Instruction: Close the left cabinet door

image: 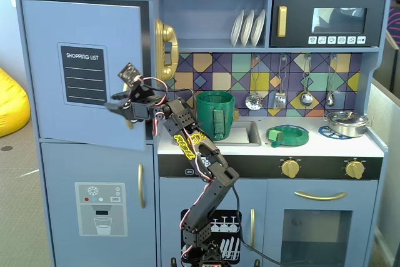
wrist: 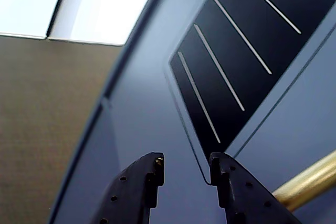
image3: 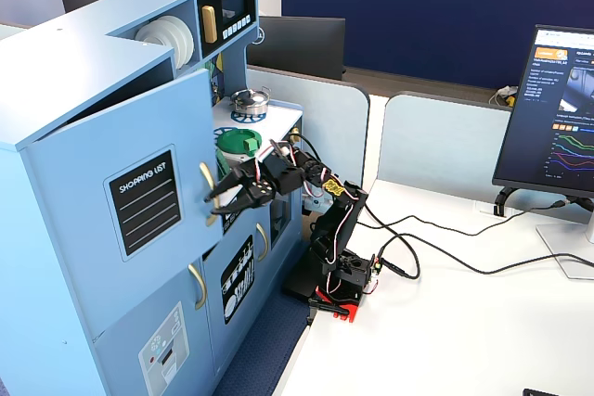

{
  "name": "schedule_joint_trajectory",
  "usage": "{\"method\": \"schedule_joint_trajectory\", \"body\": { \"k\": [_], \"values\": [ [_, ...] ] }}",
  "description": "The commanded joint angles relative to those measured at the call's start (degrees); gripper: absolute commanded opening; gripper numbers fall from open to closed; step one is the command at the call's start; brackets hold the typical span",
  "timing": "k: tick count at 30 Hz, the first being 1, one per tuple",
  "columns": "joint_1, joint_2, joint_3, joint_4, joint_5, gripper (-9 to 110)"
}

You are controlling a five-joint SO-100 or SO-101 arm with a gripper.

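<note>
The left cabinet door (image: 81, 67) is light blue with a black "SHOPPING LIST" panel (image: 83, 74). It stands ajar, its right edge swung out from the cabinet in both fixed views (image3: 83, 229). My gripper (image: 115, 105) reaches to the door's front near its right edge, beside the gold handle (image3: 211, 194). In the wrist view the gripper (wrist: 185, 163) is open, its two black fingers apart with nothing between them. The tips sit close to the door face (wrist: 142, 119), just below the panel's corner (wrist: 236, 51). The handle (wrist: 310, 177) shows at the lower right.
Below is a blue door with a water-dispenser graphic (image: 100, 207). A gold phone (image: 165, 48), green pot (image: 214, 114) and microwave (image: 328, 20) lie right of the arm. The arm's base (image3: 339, 275) stands on a white table with cables and a monitor (image3: 548, 108).
</note>
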Motion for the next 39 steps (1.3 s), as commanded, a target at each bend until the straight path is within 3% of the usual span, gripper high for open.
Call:
{"method": "schedule_joint_trajectory", "body": {
  "k": [1,20,27,32,39],
  "values": [
    [4.7,-2.9,-6.4,-3.8,2.2,0],
    [20.0,-9.5,-9.0,-9.8,6.9,0],
    [19.9,-7.4,-7.1,-9.1,6.9,0],
    [19.5,1.1,3.0,-6.6,6.7,0],
    [29.3,17.8,25.8,-4.8,11.8,0]
  ]
}}
